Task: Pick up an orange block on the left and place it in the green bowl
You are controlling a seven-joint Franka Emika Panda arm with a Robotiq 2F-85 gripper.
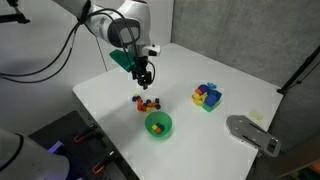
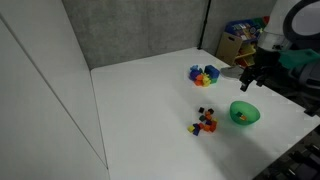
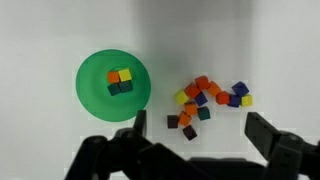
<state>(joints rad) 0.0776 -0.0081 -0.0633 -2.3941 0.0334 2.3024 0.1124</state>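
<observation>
Likely a lab: a white table (image 1: pixel 250 90) against a grey backdrop (image 2: pixel 140 30), with cluttered boxes (image 2: pixel 237 45) behind.

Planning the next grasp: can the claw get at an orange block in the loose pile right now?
Likely yes: the open claw hangs above the pile, nothing covering the orange block, though neighbouring blocks crowd it closely.

We see a white table (image 1: pixel 235 80) with a plain matte top, evenly lit so that only soft shadows fall on it, standing before a grey textured wall (image 1: pixel 240 20). In an exterior view a tall white panel (image 2: pixel 40 100) runs along one table edge, a cardboard box (image 2: pixel 236 48) sits among blurred clutter behind the far corner, and elsewhere a dark slanted pole (image 1: pixel 300 68) leans past the table.
</observation>
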